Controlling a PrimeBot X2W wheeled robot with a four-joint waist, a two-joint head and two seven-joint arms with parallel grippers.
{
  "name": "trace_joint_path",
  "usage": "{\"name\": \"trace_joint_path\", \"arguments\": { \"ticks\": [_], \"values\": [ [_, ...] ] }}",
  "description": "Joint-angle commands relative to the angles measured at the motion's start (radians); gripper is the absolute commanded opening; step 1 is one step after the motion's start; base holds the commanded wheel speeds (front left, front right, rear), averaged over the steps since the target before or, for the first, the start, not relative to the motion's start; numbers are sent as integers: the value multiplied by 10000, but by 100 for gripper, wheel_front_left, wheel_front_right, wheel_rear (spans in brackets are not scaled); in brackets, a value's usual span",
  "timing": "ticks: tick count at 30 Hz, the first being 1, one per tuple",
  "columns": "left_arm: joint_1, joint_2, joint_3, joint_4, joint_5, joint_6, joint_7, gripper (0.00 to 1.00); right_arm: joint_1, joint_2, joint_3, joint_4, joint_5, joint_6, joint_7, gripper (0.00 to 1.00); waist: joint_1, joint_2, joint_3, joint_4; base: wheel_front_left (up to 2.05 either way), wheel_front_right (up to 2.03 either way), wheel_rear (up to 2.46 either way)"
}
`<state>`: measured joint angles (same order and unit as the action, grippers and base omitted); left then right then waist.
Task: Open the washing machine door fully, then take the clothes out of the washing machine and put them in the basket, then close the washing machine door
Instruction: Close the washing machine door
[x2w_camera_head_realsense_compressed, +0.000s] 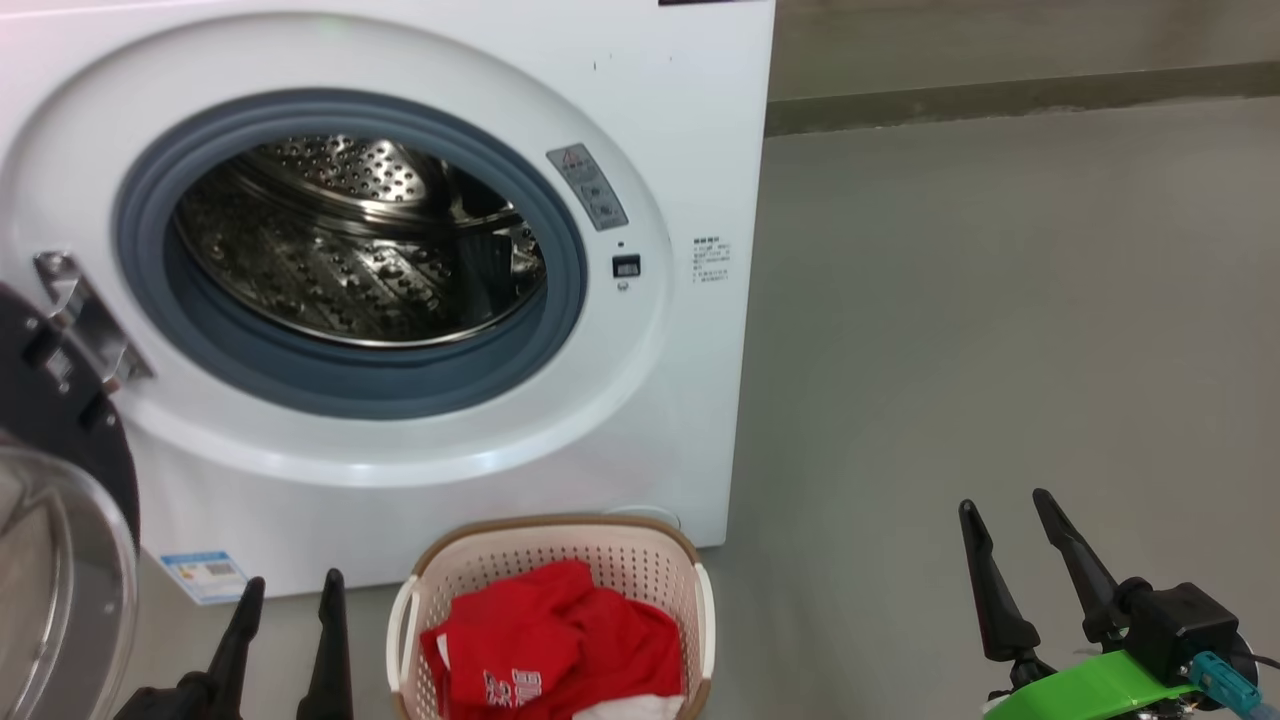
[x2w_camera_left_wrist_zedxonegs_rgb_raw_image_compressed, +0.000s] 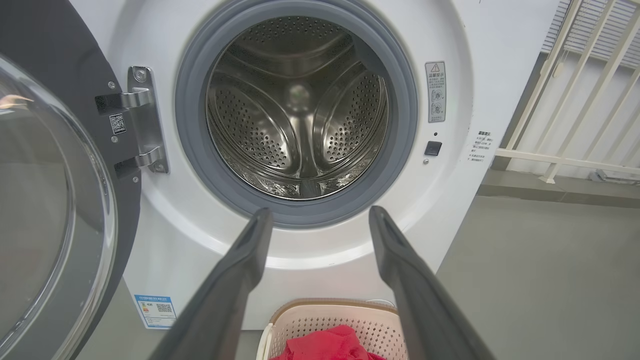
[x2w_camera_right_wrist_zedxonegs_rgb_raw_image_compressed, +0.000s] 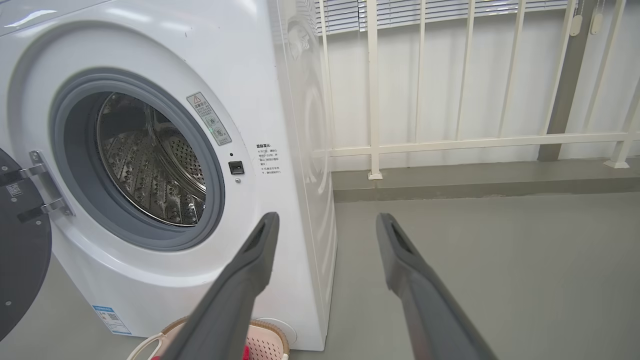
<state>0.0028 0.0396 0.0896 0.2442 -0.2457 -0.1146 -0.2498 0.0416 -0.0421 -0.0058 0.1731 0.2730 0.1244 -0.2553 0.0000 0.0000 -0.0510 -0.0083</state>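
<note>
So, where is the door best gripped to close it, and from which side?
The door hangs open leftward. Probably take its dark rim, far from the hinge, with the open left gripper coming from the left; its bulging glass looks too smooth to pinch.

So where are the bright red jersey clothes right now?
In the head view the red clothes lie bottom centre, inside the small cream perforated plastic basket on the floor, in front of the white front-loading washing machine.

Glossy white washing machine (x2w_camera_head_realsense_compressed: 650, 150) with shiny steel drum (x2w_camera_head_realsense_compressed: 330, 280) and matt rubber gasket (x2w_camera_head_realsense_compressed: 350, 390). At six o'clock, a plastic basket (x2w_camera_head_realsense_compressed: 640, 570) holds soft cloth clothes (x2w_camera_head_realsense_compressed: 560, 640).
</note>
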Motion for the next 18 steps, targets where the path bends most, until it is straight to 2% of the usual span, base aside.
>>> {"name": "trace_joint_path", "arguments": {
  "ticks": [1,9,18],
  "values": [
    [-191,109,315,-315,34,17,-120,100,-251,-81,208,-220,-43,63,-65,100,0,0,-6,4,-206,206,0],
    [-82,108,169,-511,-1,-5,-120,100,-259,-81,205,-229,-24,63,-65,100,0,0,-3,37,-144,144,0],
    [44,107,6,-690,-3,262,-120,100,-266,-81,220,-221,0,63,-65,100,0,0,-3,44,-40,40,0]
  ]
}}
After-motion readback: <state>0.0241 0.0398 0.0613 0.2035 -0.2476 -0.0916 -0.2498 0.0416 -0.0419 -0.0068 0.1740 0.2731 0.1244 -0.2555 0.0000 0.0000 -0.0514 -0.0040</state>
